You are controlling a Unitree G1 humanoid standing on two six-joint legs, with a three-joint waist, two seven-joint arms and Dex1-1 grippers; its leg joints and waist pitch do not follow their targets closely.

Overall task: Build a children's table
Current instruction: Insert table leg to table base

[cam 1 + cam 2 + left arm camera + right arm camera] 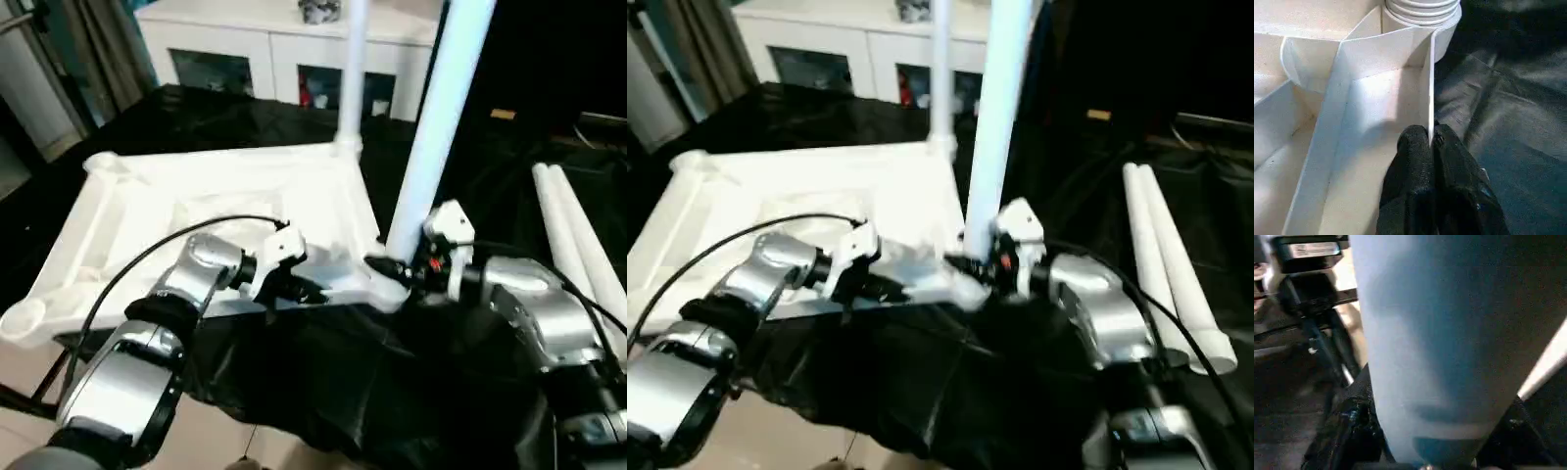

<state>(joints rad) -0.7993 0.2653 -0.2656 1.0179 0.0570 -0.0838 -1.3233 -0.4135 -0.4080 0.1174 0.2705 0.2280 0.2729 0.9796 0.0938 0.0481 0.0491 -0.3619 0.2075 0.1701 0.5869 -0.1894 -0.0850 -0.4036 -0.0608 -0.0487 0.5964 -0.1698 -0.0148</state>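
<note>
Tabletop upside down on black cloth, one. Legs four: one upright in far socket, one in the right gripper, long axis near-vertical, foot at the near corner socket directly beside that gripper; two spare lying right of it. Left gripper pinched shut on the tabletop's edge rib, bracing.

Cabinet: white, glass-doored, standing well beyond the pincers.
Work surface: black sheeting, crumpled under them.
Floor: pale, nearer than the sheeting's edge.
Curtain: grey, beside the cabinet.
</note>
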